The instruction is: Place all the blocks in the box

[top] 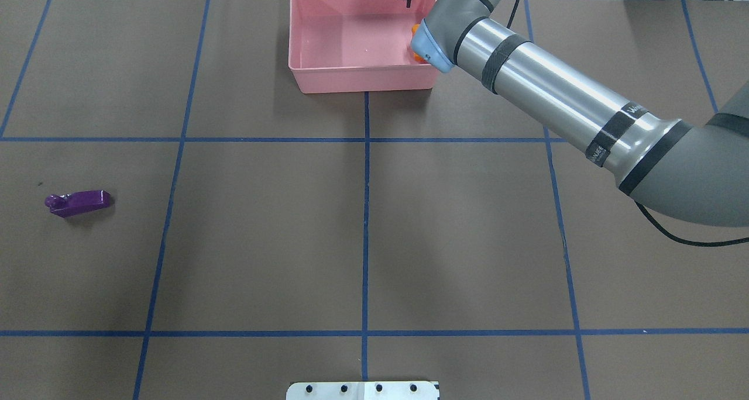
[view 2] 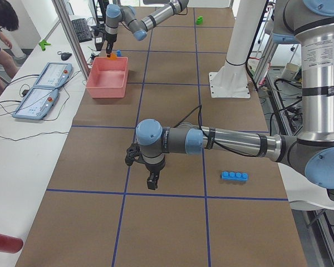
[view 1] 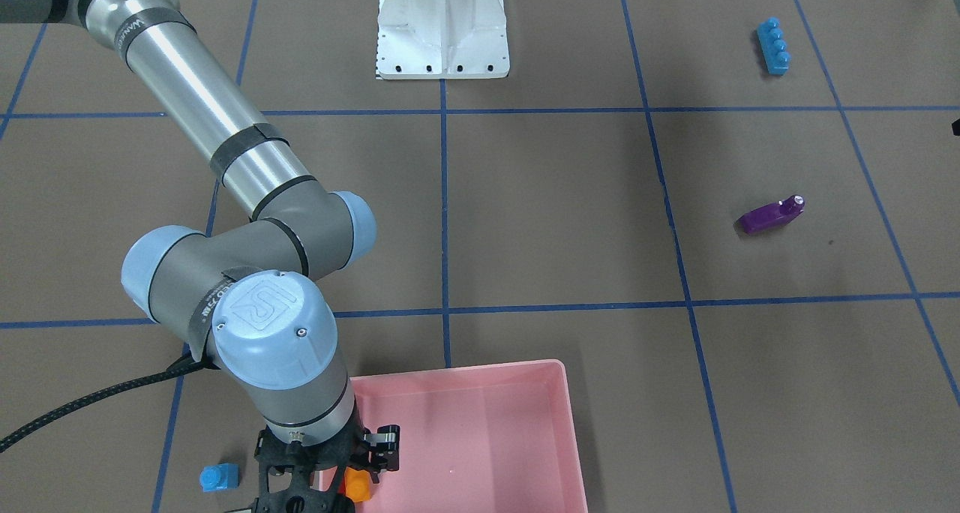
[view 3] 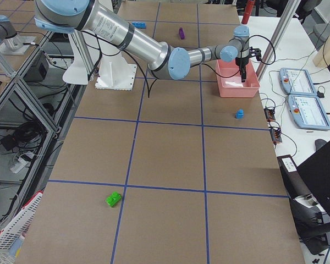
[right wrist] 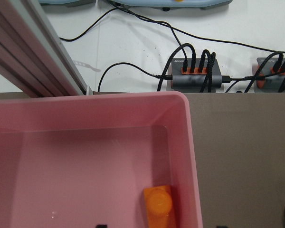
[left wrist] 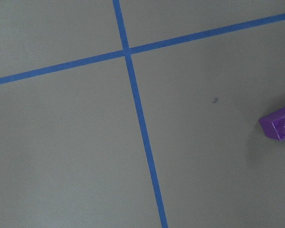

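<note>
The pink box [view 1: 457, 370] stands at the table's far edge. In it, close against a side wall, lies the orange block [right wrist: 159, 206], also seen in the front view [view 1: 356, 487]. My right gripper [view 1: 367, 460] hangs open just above that block, its fingertips wide apart. On the table outside the box lie the tiny blue block [view 1: 219, 477], the long blue block [view 1: 774, 46], the purple block [top: 79, 203] and the green block [view 3: 114, 199]. My left gripper [view 2: 151, 181] hovers high over the table near the purple block [left wrist: 280, 126]. I cannot tell whether it is open.
The white robot base [view 1: 442, 29] stands at the table's near-robot edge. Beyond the box are aluminium frame posts [right wrist: 33, 52], cabled hubs [right wrist: 194, 78] and teach pendants [view 2: 44, 89]. A person [view 2: 0, 28] sits beside that side table.
</note>
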You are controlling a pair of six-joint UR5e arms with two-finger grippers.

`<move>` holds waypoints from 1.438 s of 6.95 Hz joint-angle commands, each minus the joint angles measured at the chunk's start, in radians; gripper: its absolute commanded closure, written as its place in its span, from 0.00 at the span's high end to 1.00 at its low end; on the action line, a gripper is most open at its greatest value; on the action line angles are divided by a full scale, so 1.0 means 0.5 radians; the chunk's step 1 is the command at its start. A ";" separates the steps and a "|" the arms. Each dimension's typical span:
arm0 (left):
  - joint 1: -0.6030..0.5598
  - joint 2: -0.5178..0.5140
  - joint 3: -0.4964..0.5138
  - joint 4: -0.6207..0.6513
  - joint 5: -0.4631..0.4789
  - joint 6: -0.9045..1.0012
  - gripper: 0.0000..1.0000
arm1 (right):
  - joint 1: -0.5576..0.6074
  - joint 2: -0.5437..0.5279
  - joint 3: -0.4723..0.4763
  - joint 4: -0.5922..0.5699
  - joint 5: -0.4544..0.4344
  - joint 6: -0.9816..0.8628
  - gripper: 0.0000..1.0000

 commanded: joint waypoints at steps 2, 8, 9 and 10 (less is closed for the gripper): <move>0.004 -0.065 0.003 -0.037 -0.003 -0.003 1.00 | 0.015 0.033 0.014 -0.009 0.038 -0.009 1.00; 0.457 -0.225 0.101 -0.482 -0.098 -0.022 1.00 | 0.153 -0.597 1.392 -0.959 0.422 -0.138 1.00; 0.598 -0.210 0.104 -0.552 -0.086 -0.028 1.00 | 0.150 -0.793 1.601 -0.966 0.425 -0.156 1.00; 0.699 -0.204 0.113 -0.596 -0.058 -0.019 1.00 | 0.150 -1.032 1.864 -0.969 0.462 -0.248 1.00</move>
